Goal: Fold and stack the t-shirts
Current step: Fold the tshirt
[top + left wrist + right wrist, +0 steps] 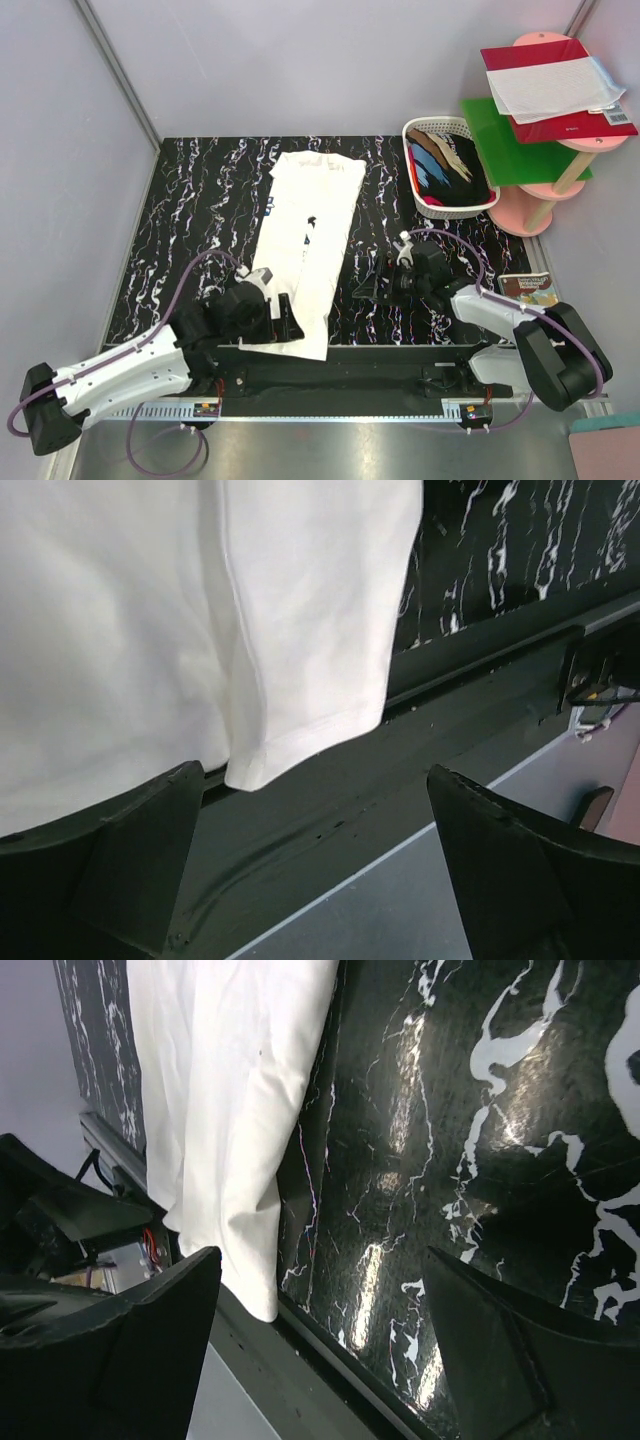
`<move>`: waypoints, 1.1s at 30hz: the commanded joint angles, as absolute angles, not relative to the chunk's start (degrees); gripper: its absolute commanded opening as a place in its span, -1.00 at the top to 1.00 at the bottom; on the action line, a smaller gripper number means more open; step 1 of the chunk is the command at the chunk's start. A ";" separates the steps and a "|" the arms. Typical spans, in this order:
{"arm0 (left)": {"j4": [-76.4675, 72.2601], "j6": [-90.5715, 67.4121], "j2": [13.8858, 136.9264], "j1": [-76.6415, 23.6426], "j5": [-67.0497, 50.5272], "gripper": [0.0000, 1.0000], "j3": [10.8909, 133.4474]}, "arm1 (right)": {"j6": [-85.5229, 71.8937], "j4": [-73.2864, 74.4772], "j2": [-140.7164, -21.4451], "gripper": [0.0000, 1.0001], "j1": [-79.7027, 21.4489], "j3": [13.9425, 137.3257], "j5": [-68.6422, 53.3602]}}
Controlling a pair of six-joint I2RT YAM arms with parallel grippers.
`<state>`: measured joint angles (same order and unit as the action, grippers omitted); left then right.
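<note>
Pale grey walls (300,60) enclose a black, white-veined marble-pattern tabletop (190,200). A pink tiered stand (510,212) with a green shelf (505,150) stands at its far right corner.

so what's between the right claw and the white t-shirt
Nothing but a bare strip of black marbled table separates the right claw from the white t-shirt. The top view shows it most clearly.

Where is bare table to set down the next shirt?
Free: the table left of the white shirt; a narrower strip between shirt and basket. Crowded: the near edge, where the left gripper and right gripper flank the shirt's hem.
</note>
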<state>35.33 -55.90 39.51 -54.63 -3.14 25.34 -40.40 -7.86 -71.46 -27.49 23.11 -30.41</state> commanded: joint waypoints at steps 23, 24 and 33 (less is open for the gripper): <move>46.58 -40.43 67.06 -41.05 25.93 0.99 58.18 | -13.09 35.59 -135.35 1.00 -28.21 118.55 -6.77; 46.67 -39.91 67.06 -40.35 25.93 0.98 58.18 | -13.27 37.25 -136.66 1.00 -28.21 119.26 -6.51; 45.53 -39.02 70.92 -39.02 23.82 0.95 56.95 | -14.59 53.51 -152.19 1.00 -28.21 142.97 -3.69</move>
<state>46.87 -40.07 69.08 -39.29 24.01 55.57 -14.94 44.56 -145.47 -27.77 132.42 -6.68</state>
